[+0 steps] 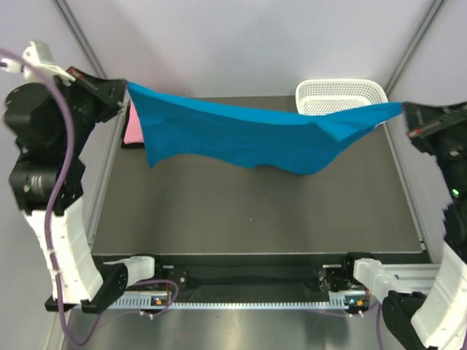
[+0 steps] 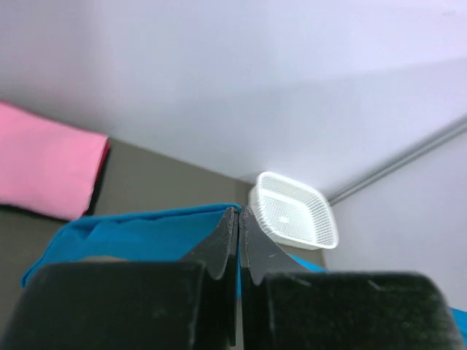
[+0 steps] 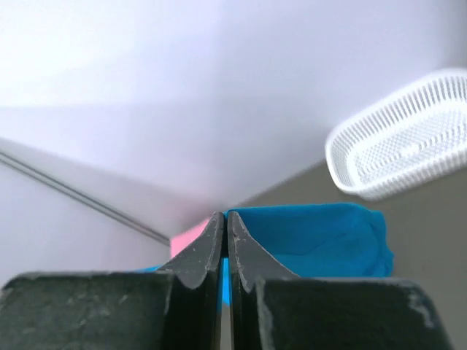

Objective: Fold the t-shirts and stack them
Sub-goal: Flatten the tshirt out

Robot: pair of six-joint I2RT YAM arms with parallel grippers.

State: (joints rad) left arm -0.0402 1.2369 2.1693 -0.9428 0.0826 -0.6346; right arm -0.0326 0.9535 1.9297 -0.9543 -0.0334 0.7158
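Note:
The turquoise-blue t-shirt (image 1: 248, 138) hangs stretched in the air across the back of the table, sagging in the middle. My left gripper (image 1: 122, 92) is shut on its left end, and blue cloth (image 2: 139, 232) shows pinched between the fingers (image 2: 219, 244). My right gripper (image 1: 406, 114) is shut on the shirt's right end, with the cloth (image 3: 314, 233) spreading from between its fingers (image 3: 252, 251). A folded pink t-shirt (image 1: 134, 127) lies at the table's back left corner, with a dark edge under it (image 2: 101, 175). In the left wrist view the pink t-shirt (image 2: 44, 169) lies flat.
A white perforated basket (image 1: 340, 95) stands at the back right, partly behind the blue shirt; it also shows as the basket (image 2: 293, 211) and the basket (image 3: 408, 149). The dark table mat (image 1: 248, 211) spreads below the hanging shirt. Grey walls with metal struts close in the back and sides.

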